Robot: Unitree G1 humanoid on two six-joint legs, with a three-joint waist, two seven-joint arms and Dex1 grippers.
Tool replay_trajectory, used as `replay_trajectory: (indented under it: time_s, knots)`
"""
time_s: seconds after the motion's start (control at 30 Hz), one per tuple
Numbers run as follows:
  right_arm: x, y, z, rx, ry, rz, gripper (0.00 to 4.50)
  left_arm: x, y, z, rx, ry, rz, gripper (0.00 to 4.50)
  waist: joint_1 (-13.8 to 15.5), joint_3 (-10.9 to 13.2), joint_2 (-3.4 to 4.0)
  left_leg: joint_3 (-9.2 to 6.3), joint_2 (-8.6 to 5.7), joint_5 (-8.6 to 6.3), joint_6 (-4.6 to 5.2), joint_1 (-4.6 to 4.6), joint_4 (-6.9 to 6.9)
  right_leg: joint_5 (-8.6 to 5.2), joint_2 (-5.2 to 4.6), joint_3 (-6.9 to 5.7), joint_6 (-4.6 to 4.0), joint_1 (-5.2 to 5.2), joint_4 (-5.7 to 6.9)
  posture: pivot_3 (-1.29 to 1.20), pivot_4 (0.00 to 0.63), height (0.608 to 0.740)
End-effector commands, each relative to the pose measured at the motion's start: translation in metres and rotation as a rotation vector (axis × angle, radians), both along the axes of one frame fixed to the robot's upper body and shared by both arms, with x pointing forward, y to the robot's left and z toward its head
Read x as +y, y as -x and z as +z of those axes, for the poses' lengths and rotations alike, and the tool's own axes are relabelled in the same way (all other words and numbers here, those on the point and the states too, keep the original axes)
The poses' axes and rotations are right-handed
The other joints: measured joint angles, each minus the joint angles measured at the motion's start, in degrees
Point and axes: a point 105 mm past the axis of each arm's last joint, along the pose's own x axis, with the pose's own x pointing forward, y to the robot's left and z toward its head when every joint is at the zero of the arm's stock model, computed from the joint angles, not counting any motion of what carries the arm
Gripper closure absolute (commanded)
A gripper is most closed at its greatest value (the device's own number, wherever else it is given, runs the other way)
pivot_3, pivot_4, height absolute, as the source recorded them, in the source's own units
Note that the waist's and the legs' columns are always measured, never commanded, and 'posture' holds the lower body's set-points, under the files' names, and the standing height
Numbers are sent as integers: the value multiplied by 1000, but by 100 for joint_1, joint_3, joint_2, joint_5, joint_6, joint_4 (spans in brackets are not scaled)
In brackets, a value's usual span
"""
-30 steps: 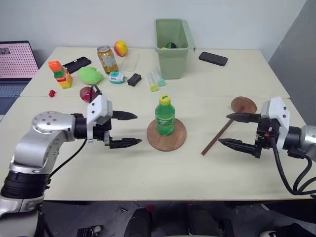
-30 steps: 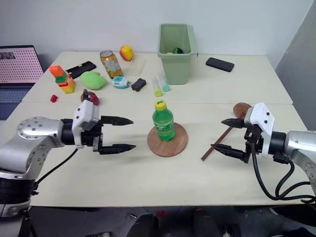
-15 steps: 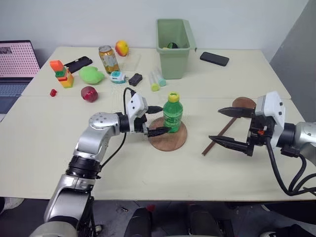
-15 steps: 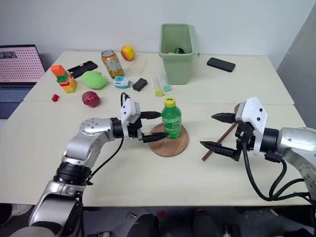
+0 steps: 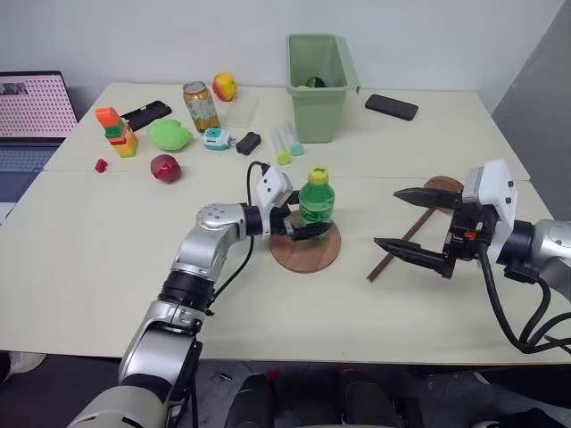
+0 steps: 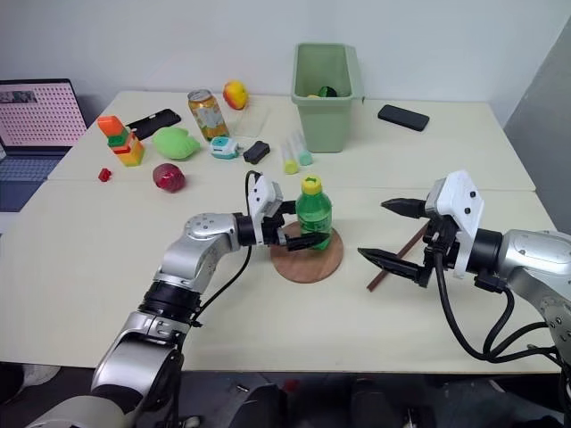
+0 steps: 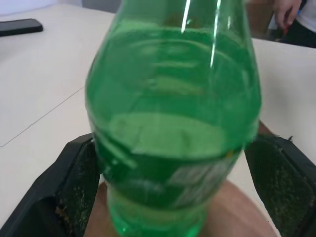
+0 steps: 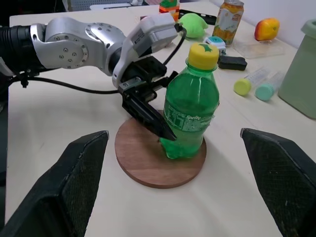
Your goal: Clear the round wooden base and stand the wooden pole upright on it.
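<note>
- At the middle of the cream table (image 5: 107, 259), a green plastic soda bottle with a yellow cap (image 5: 316, 201) stands upright on the round reddish-brown wooden base (image 5: 306, 249), at 3 o'clock from my left gripper (image 5: 306, 224).
- My left gripper's two black fingers stand wide, one on each side of the bottle's lower body; the wrist view shows the bottle between them, not yet squeezed.
- My left arm is plainly the nearer one; my right gripper (image 5: 417, 225), also spread wide and empty, hangs well apart at 3 o'clock from the base.
- The thin dark-brown wooden pole (image 5: 393, 249) lies flat just beyond my right gripper, its long axis running from 7 o'clock to 1 o'clock, its fixed disc at the far end.
- Judging by this, the bottle must go before the pole can be stood up.
</note>
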Motion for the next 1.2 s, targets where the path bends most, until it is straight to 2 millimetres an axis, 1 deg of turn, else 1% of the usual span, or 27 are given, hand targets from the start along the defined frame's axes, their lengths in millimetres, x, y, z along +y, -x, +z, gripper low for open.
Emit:
replay_trajectory:
  time_s: [0.03, 0.13, 0.23, 0.27, 0.3, 0.37, 0.43, 0.47, 0.5, 0.53, 0.57, 0.6, 0.63, 0.7, 0.77, 0.87, 0.93, 1.07, 1.13, 1.2]
  knots:
    - [3, 3, 12, -64, -5, 9, 0, -8, -6, 10, -42, 28, -1, 508, -4, 0, 0, 1, 0, 0, 0, 1, 0, 0, 0, 1, 0, 0, 1, 0, 150, 740]
    - [3, 4, 13, -67, -10, 5, 0, -8, -7, 11, -47, 28, 0, 1056, -3, 0, 0, 0, 0, 0, 0, 0, 0, 0, 0, 0, 0, 0, 1, 0, 150, 740]
    - [4, 4, 13, -69, -13, 2, 0, -4, -8, 14, -61, 35, 5, 1139, -3, 0, 0, -1, 0, 0, 0, 0, 0, 0, 0, -1, 0, 0, 1, 0, 150, 740]
    - [4, 4, 13, -70, -19, 1, 0, 2, -11, 22, -76, 51, 37, 1139, -3, 0, 0, -1, 0, 0, 0, 0, 0, 0, 0, 0, 0, 0, 1, 0, 150, 740]
    - [5, 4, 14, -71, -27, 4, 0, 17, -19, 36, -112, 67, 120, 1139, -5, 0, 0, -1, 0, 0, 0, 1, 0, 0, 1, 0, 0, 0, 1, 0, 150, 740]
    - [7, 4, 15, -72, -38, 5, 0, 40, -28, 57, -150, 110, 232, 1139, -23, 1, -1, -1, 1, 0, 0, 0, 0, 0, 1, 0, 0, -1, 2, 0, 150, 740]
    - [8, 4, 15, -71, -46, 5, 0, 55, -32, 70, -167, 144, 299, 1139, -75, 1, -1, -1, 6, 0, 0, 0, -1, 0, 4, 2, 0, -5, 5, 0, 150, 740]
    - [8, 4, 15, -69, -51, 4, 0, 67, -37, 76, -170, 156, 362, 1139, -91, 1, -1, -1, 7, 0, 0, 0, -2, 0, 6, 2, 0, -7, 5, 0, 150, 740]
    - [8, 3, 14, -68, -54, 4, 0, 75, -41, 79, -172, 160, 406, 1139, -95, 1, -1, -2, 8, 0, 0, -1, -2, 0, 6, 1, 0, -8, 6, 0, 150, 740]
    - [9, 3, 13, -65, -60, 4, 0, 91, -46, 84, -191, 164, 486, 1139, -91, 1, -1, -4, 8, 0, 0, -2, -2, 0, 6, -1, 0, -8, 5, 0, 150, 740]
    - [11, 2, 12, -63, -65, 8, 0, 113, -53, 85, -188, 157, 596, 1139, -89, 1, -1, -5, 5, 0, 0, -3, -2, 0, 4, -3, 0, -8, 3, 0, 150, 740]
    - [12, 2, 11, -62, -69, 11, 0, 127, -57, 85, -187, 152, 669, 1139, -87, 1, -1, -5, 5, 0, 0, -4, -2, 0, 2, -3, 0, -8, 2, 0, 150, 740]
    - [13, 1, 11, -64, -77, 11, 0, 145, -63, 80, -183, 135, 776, 1139, -87, 1, -1, -4, 4, 0, -1, -4, -2, 0, 1, -2, 0, -7, 1, 0, 150, 740]
    - [16, -2, 12, -68, -94, 11, 0, 166, -71, 68, -164, 105, 926, 1139, -88, 1, -1, -4, 3, 0, -1, -2, -2, 0, 0, -1, 0, -7, 1, 0, 150, 740]
    - [17, -4, 14, -74, -102, 10, 0, 169, -75, 59, -149, 111, 957, 1139, -90, 1, -1, -4, 3, 0, -1, 0, -2, 0, 0, -1, 0, -7, 3, 0, 150, 740]
    - [18, -5, 15, -76, -108, 14, 0, 174, -80, 54, -152, 102, 1011, 1139, -58, 2, -4, -6, 0, 1, -1, -5, -1, 0, -1, -4, 0, -9, 2, 0, 150, 740]
    - [19, -5, 17, -83, -110, 13, 0, 177, -86, 45, -113, 138, 1053, 1139, -8, 4, -8, -11, -2, 2, -3, -12, 0, 0, -4, -11, 0, -11, -3, 0, 150, 740]
    - [21, -4, 20, -91, -117, 12, 0, 172, -94, 34, -64, 176, 1082, 1139, 17, 3, -10, -10, -4, 1, -3, -12, 1, 0, -6, -11, 0, -11, -1, 0, 150, 740]
    - [21, -3, 21, -94, -118, 8, 0, 172, -96, 25, -38, 156, 1092, 438, 11, 3, -10, -9, -3, 1, -3, -12, 1, 0, -6, -11, 0, -11, 0, 0, 150, 740]
    - [21, -2, 21, -98, -120, 3, 0, 171, -96, 22, -28, 162, 1079, 134, 3, 3, -10, -10, -3, 1, -3, -11, 0, 0, -5, -11, 0, -11, 2, 0, 150, 740]
